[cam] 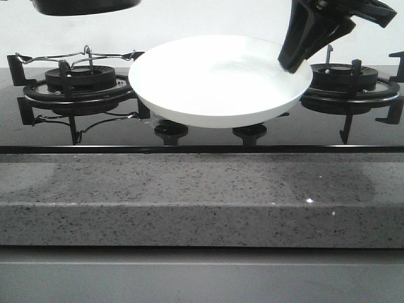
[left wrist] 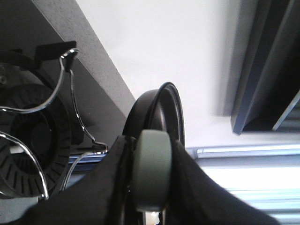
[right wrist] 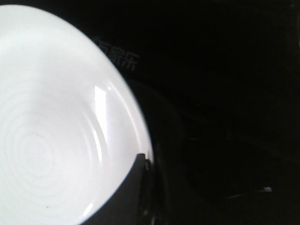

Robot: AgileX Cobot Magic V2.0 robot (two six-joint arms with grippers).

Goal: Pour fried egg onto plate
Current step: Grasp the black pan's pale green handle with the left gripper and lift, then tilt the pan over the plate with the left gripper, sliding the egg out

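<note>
The white plate [cam: 218, 79] hangs tilted above the stove between the two burners. My right gripper [cam: 293, 63] is shut on its right rim. In the right wrist view the plate [right wrist: 56, 126] is bare, with one black finger [right wrist: 133, 192] over its rim. The black frying pan [cam: 85, 6] shows only as a dark underside high at the upper left. In the left wrist view my left gripper [left wrist: 151, 154] is shut on the pan's grey-green handle [left wrist: 151, 173], and the pan [left wrist: 157, 105] is seen edge-on. The fried egg is hidden.
A left burner with wire grate [cam: 79, 79] and a right burner [cam: 350, 79] flank the plate. Two knobs [cam: 172, 131] [cam: 250, 131] sit below it. A speckled grey counter edge [cam: 202, 196] runs across the front. The left burner also shows in the left wrist view [left wrist: 33, 140].
</note>
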